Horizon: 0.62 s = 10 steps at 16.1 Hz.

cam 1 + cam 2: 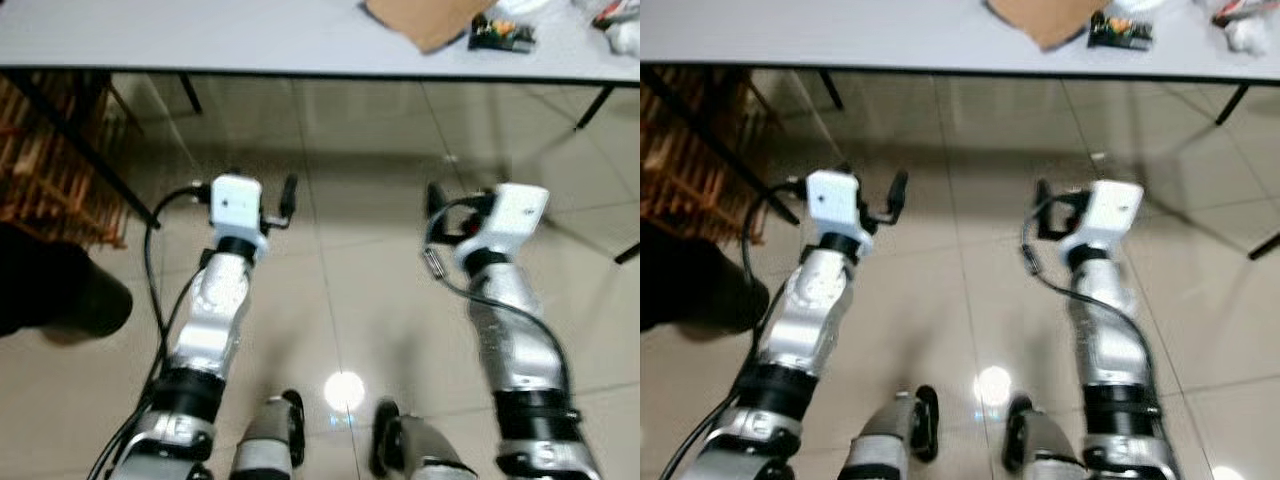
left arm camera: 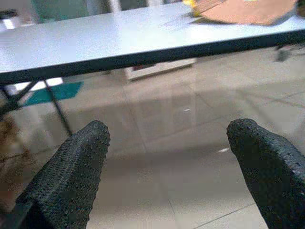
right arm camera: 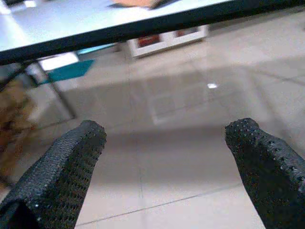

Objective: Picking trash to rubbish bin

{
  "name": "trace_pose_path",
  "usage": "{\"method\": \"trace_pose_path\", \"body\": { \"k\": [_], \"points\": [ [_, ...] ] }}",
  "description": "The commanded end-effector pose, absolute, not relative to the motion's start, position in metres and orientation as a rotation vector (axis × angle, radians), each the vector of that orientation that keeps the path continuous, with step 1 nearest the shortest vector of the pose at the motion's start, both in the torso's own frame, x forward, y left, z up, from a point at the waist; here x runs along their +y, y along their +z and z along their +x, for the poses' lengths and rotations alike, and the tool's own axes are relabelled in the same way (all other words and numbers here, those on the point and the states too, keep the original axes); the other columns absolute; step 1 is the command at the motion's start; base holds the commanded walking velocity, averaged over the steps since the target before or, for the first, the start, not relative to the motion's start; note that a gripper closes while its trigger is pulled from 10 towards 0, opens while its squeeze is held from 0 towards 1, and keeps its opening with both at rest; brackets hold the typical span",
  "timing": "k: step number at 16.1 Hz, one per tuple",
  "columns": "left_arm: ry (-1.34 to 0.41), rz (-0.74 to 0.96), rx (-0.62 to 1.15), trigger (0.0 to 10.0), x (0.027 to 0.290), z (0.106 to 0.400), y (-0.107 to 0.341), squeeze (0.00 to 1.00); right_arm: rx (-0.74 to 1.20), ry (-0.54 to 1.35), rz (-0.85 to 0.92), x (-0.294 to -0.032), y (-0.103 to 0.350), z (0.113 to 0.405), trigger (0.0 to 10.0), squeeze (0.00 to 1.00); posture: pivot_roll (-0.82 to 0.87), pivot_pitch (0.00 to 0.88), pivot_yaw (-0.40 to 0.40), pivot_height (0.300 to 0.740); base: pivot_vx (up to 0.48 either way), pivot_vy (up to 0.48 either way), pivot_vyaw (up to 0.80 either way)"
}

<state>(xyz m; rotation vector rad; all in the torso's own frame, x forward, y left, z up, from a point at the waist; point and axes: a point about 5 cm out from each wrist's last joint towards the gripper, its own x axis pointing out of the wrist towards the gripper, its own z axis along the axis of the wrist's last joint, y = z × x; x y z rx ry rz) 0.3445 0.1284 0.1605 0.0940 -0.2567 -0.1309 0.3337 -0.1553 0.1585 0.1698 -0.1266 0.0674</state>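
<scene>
— Both claws first: where do you have them?

— Your left claw (image 2: 164, 167) is held out at about table height over the tiled floor (image 1: 370, 250), fingers (image 2: 71, 176) spread wide with nothing between them. Your right claw (image 3: 167, 167) sits beside it at about the same height, also wide and empty. Both point toward the grey surface (image 1: 200, 35) ahead, and both are about level with its top.

— And the trash?

— You have it up on the surface, at the far right end as you look. A piece of brown cardboard (image 1: 425, 20) lies flat near the edge, with a small dark packet with colourful print (image 1: 502, 35) just beside it. Further right sits something white and crumpled (image 1: 622, 35), with a red-and-white scrap (image 1: 1240, 10) close to it; it is too small to name.

— How do they sit relative to the claws?

— All of it is at about the same height as both claws and well apart from them. The cardboard is ahead of your right claw; the other pieces lie further to its right. Your left claw faces a bare stretch of the surface.

— Anything else nearby?

— A wooden rack (image 1: 45, 160) stands under the surface at your left, and a dark rounded object (image 1: 60, 290) rests on the floor beside your left arm.
</scene>
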Motion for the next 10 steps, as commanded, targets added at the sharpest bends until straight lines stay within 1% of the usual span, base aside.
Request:
{"method": "trace_pose_path", "body": {
  "k": [1, 10],
  "points": [
    [-0.122, 0.094, -0.24, 10.0, 0.1285, 0.3424, 0.155, 0.0, -0.113, 0.074, 0.159, -0.1573, 0.1548, 0.3312, 10.0, 0.0, 0.08, 0.269, 0.109, 0.74, 0.0, -0.416, 0.0],
    [-0.119, 0.09, -0.248, 10.0, 0.1274, 0.3415, 0.1563, 0.0, -0.108, 0.087, 0.152, -0.1583, 0.1548, 0.3295, 10.0, 0.0, 0.08, 0.287, 0.1, 0.74, 0.0, -0.409, 0.0]
  ]
}}
